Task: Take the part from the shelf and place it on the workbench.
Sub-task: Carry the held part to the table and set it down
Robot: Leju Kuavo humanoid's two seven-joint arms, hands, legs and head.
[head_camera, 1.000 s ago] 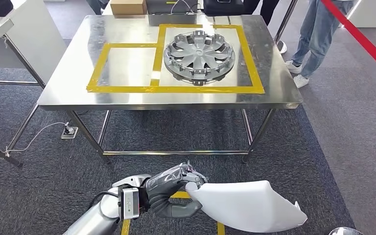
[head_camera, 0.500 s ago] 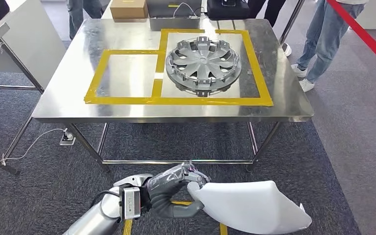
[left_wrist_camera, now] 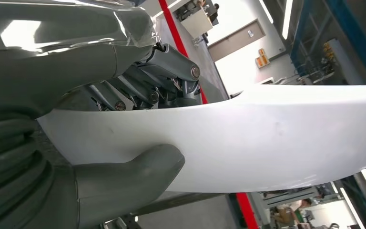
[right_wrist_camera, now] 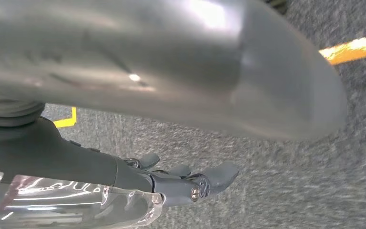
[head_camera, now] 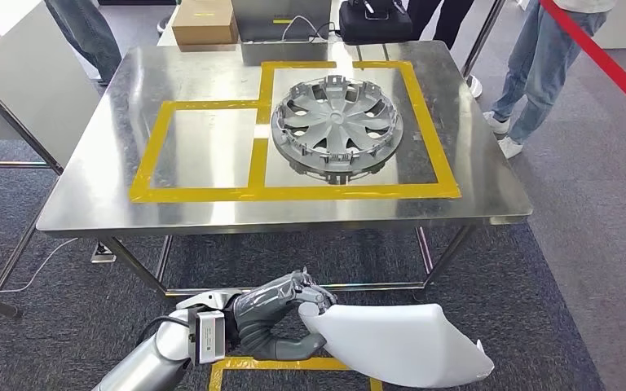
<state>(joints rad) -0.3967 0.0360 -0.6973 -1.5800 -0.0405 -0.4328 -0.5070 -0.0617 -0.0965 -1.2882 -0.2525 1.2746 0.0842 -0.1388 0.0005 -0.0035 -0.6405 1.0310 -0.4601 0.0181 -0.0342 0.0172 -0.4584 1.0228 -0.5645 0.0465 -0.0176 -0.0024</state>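
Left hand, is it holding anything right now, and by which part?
Yes. The left hand grips the white part at its narrow end, thumb on one face and fingers on the other.

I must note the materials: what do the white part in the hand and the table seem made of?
White part: probably plastic, matte and uniform, with a smooth curved shape. Table: looks like stainless steel, brushed, showing soft reflections. The left hand holds the part.

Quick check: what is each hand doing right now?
Left hand: holds the white part by its edge.
Right hand: hanging over the carpet, fingers partly curled, holding nothing visible; open or shut unclear.
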